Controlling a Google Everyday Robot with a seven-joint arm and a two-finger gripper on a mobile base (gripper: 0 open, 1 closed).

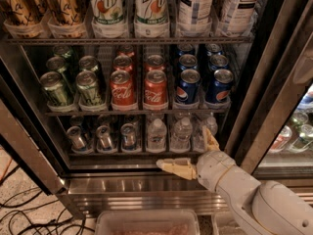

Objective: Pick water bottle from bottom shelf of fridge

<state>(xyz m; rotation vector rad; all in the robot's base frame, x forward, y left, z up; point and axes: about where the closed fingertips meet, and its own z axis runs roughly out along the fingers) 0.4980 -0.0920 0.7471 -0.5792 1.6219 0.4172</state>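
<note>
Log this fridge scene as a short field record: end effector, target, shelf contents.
end effector: open, empty, in front of the bottom shelf, right end
water bottles: upright, right lanes, none gripped
silver cans: left lanes, same shelf
middle shelf: soda cans
fridge: door open
</note>
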